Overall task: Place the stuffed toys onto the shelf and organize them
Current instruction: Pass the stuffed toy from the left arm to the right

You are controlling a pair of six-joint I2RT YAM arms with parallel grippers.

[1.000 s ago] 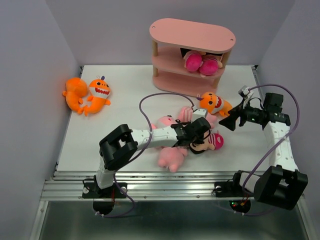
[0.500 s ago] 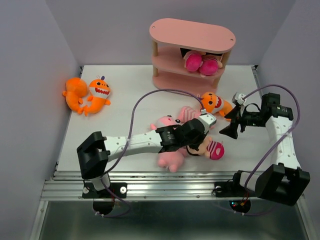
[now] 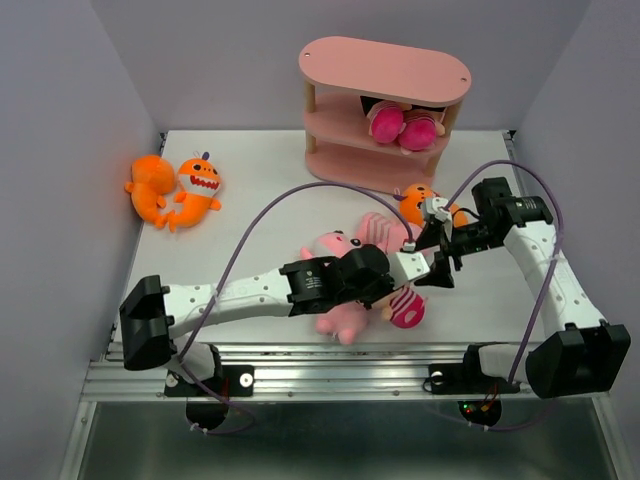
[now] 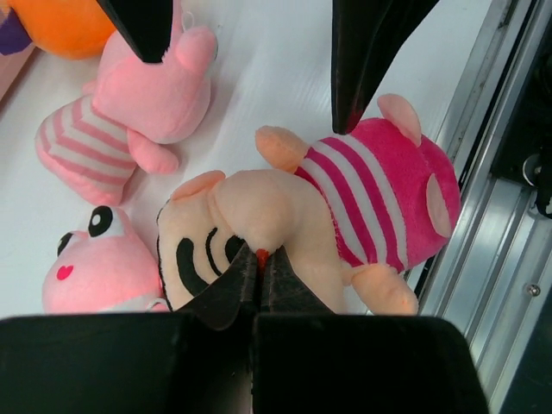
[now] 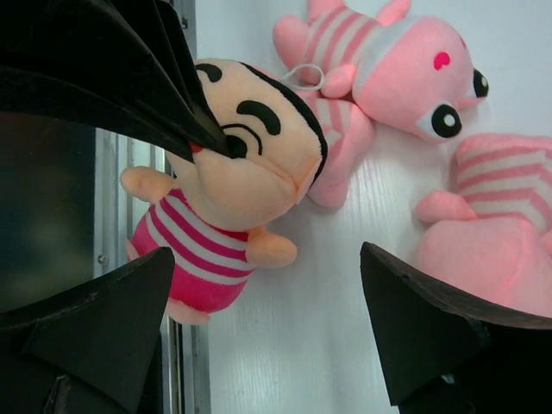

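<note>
Top external, doll: a black-haired doll in magenta stripes was at the near edge of the surface, close to the metal rail and well apart from the shelf.
Left wrist, left claw: the left claw was clenched on the doll's face, its fingertips pinching the plush at the mouth; whether the doll hung free or rested on the surface could not be told.
Right wrist, right claw: the right claw was released, its two black fingers spread wide with the doll between and below them, touching nothing.
Pigs: striped pink pigs lay in a loose heap just beside the doll; one pig's face sat close against the doll's head, and another pig lay a little further off.
Monsters: one orange monster lay near the right arm, between the heap and the shelf; two more monsters lay touching each other far out on the left side.
Shelf: the pink shelf stood at the far edge of the surface, with two magenta toys side by side on its middle tier.
</note>
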